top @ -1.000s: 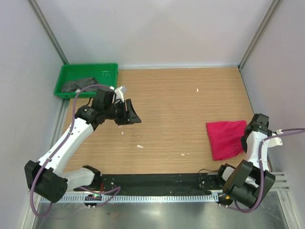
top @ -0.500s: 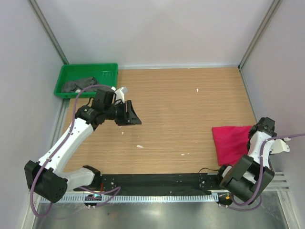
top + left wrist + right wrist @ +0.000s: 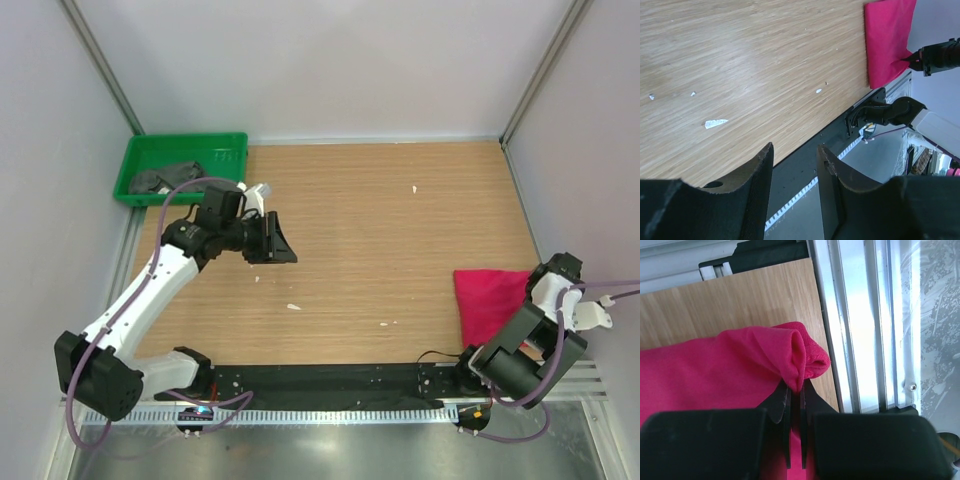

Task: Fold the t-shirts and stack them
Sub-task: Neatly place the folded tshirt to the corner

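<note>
Right, the right gripper [image 3: 794, 391] is closed tight on a bunched ridge of the red t-shirt [image 3: 715, 365], with the cloth puckered up between the two fingers and almost no gap. The pinch sits at the shirt's outer corner, just beside the metal rail [image 3: 855, 315] along the table's near edge. That is probably a corner hold for dragging or lifting the hem into a fold, since pinching a ridge gives thin cloth some bulk to hold. From the top view the shirt lies as a compact, partly folded patch at the near right of the table [image 3: 400, 230], touching the edge. It would likely need to come inward before it can be spread; a slip off the edge looks like the main risk.

The left gripper [image 3: 794, 157] has its fingers well apart and holds nothing. It hovers over bare wood on the left side, well apart from the red shirt, likely waiting to take a second corner. The grey t-shirt [image 3: 165, 178] is crumpled inside the green tray [image 3: 232, 160] at the far left corner, not yet picked up. By that, stacking looks a long way off.
</note>
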